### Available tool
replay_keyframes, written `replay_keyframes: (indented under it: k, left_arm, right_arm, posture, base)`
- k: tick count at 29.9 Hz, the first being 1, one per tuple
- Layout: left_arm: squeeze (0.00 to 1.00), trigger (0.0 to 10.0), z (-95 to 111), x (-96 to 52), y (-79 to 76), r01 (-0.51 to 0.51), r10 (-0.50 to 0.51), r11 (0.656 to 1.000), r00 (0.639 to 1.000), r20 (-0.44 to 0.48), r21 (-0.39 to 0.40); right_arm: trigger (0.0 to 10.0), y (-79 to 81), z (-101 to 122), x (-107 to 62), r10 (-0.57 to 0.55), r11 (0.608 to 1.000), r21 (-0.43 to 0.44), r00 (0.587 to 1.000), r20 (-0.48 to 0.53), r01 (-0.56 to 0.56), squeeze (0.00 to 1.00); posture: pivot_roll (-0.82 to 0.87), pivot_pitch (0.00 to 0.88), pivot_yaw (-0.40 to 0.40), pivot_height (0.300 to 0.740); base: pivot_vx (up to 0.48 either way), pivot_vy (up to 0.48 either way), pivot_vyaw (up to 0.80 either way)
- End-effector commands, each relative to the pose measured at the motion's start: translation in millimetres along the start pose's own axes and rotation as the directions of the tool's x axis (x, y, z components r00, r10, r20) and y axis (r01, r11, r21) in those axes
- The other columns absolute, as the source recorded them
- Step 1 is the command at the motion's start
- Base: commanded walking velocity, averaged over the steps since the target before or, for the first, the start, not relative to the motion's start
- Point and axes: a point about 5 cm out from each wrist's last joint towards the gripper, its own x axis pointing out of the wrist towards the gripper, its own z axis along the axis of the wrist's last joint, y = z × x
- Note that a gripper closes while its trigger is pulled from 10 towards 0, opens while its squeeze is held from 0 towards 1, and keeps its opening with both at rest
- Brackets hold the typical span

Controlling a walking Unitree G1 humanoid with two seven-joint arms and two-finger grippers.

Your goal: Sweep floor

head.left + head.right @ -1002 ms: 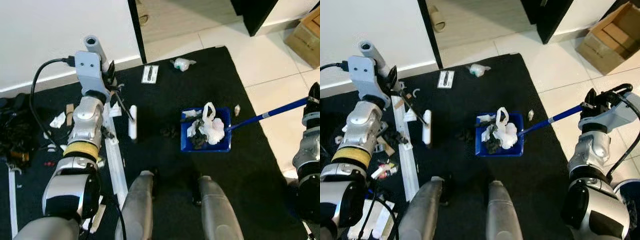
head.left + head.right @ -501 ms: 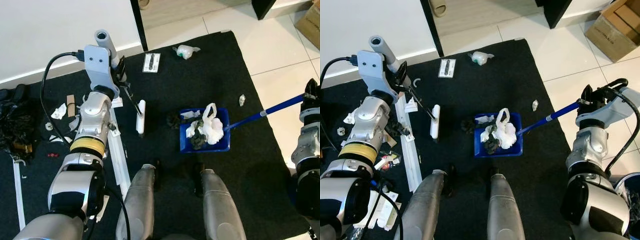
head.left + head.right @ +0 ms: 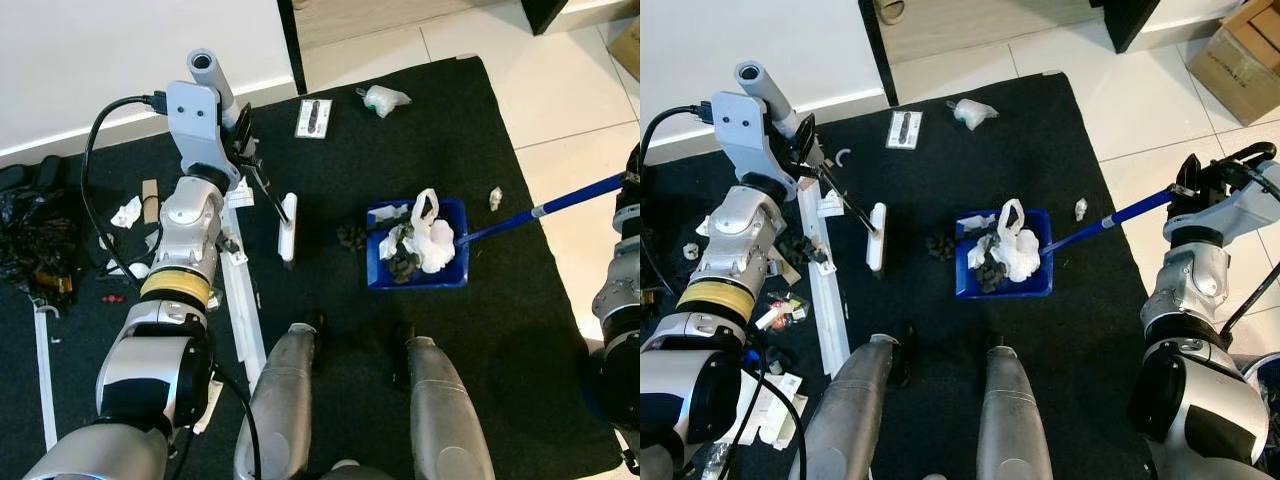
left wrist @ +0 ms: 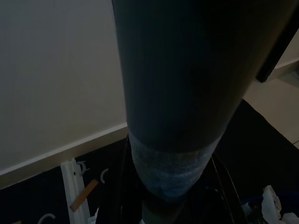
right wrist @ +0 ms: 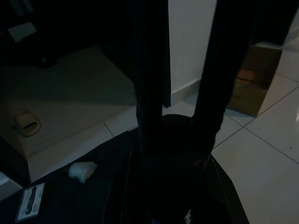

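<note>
Since a second ago the brush head [image 3: 877, 237] has slid closer to the blue dustpan [image 3: 1003, 281], and the whole picture has shifted because the camera moved too.

Nearest to the robot, its two grey legs [image 3: 850, 410] stand on the black rug [image 3: 1080, 340], just this side of the dustpan. The dustpan sits flat on the rug so that dirt can be pushed into it. It already holds a crumpled white bag [image 3: 1017, 250] and some dark bits. A small dark clump [image 3: 938, 244] lies on the rug just beside the dustpan's open side, between it and the white brush head. I think that clump is the next thing to sweep in.

To the right of the dustpan, its long blue handle [image 3: 1110, 222] runs up to the right gripper [image 3: 1185, 192], which is clenched around the handle's end to keep the pan steady.

To the left of the dustpan, the left gripper [image 3: 800, 150] holds the thick grey brush handle [image 3: 845, 204], tilted down so the brush head rests on the rug.

Farther left are long white strips [image 3: 825, 290] and scraps of litter. Beyond the dustpan lie a small card [image 3: 903, 129] and a crumpled white wad [image 3: 971, 112], not yet swept. Past the rug are pale tiles and a cardboard box [image 3: 1240, 55].
</note>
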Motion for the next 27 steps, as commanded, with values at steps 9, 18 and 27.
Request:
replay_keyframes:
  k: [9,18,27]
  left_arm:
    - [0.0,10.0,-3.7,-2.4,-3.0,0.004,-0.004,1.0,1.0,0.006,-0.024]
    - [0.0,10.0,-5.2,-3.7,-3.0,0.009,-0.009,1.0,1.0,0.003,-0.02]
    - [0.0,10.0,-8.4,-4.3,-6.2,0.009,-0.009,1.0,1.0,-0.012,-0.02]
  right_arm:
    - [10.0,-15.7,16.0,4.1,-0.026,0.998,-0.056,0.998,0.05,0.029,0.0]
    - [10.0,-16.3,11.3,0.0,-0.031,0.998,-0.056,0.999,0.043,0.033,0.0]
    - [10.0,-15.6,-12.1,-17.3,-0.065,0.997,-0.043,0.998,-0.021,0.064,0.0]
  posture:
    - [0.14,0.472,0.071,0.74]
    - [0.14,0.471,0.075,0.74]
    - [0.15,0.472,0.077,0.74]
  base:
    - [0.0,0.0,0.0]
    - [0.0,0.0,0.0]
    - [0.0,0.0,0.0]
